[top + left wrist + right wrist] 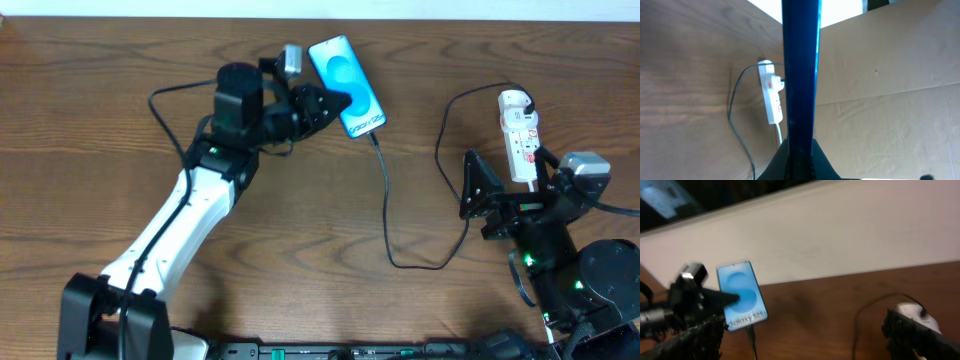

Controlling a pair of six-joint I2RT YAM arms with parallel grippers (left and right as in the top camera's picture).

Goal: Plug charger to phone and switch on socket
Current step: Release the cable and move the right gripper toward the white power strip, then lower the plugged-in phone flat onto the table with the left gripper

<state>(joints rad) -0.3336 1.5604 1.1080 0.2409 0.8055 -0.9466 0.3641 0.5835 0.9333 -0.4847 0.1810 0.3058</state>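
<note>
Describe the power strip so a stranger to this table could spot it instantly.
Start at the brown wooden table and go to its right side, towards the far edge. The socket lies there: a long, narrow white strip with small red marks. It is the only white bar on the wood, and the thin black charger runs from it to the blue-screened phone.

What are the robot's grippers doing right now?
Left gripper: closed, holding the phone.
Right gripper: open, holding nothing.
</note>
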